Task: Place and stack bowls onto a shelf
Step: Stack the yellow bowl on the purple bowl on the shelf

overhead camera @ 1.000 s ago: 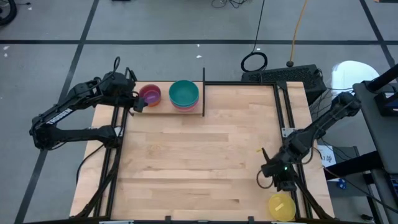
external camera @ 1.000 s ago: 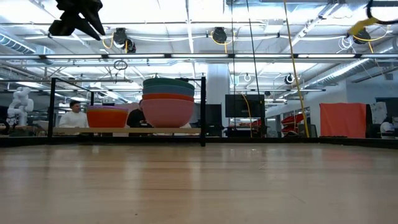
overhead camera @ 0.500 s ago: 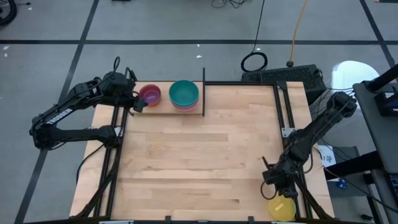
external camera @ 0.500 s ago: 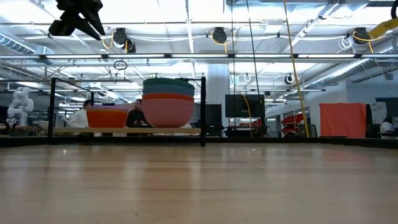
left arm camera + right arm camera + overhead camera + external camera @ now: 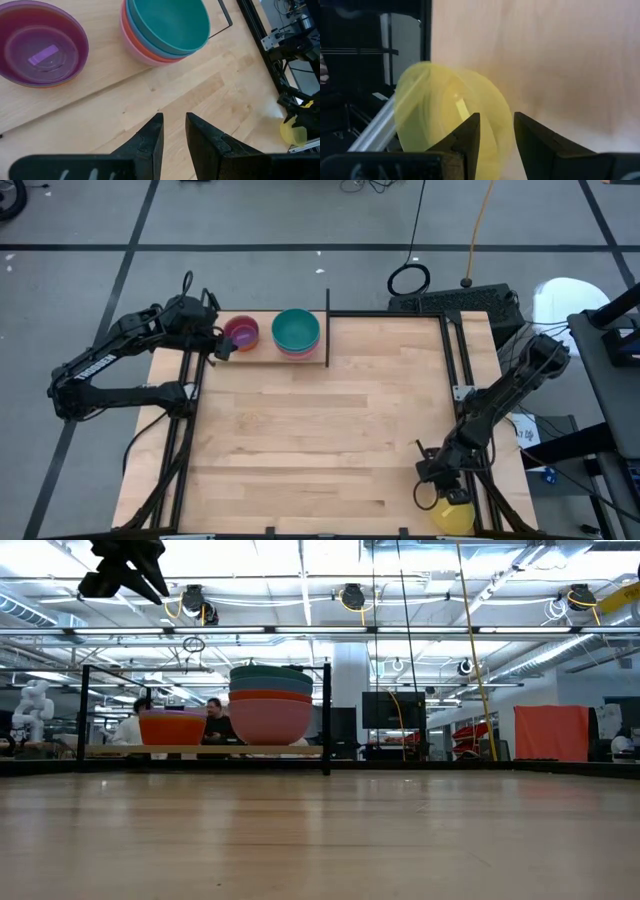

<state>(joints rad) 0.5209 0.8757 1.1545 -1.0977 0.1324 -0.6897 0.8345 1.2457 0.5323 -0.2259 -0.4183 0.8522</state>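
At the table's near right corner the yellow bowl (image 5: 452,514) lies at the edge, the right gripper (image 5: 437,491) right over its rim, fingers narrowly parted around it. Far left, on the shelf (image 5: 262,353), sit the purple bowl (image 5: 241,333) and the teal-topped stack (image 5: 296,332). The left gripper (image 5: 222,345), narrowly parted and empty, hovers beside the purple bowl.
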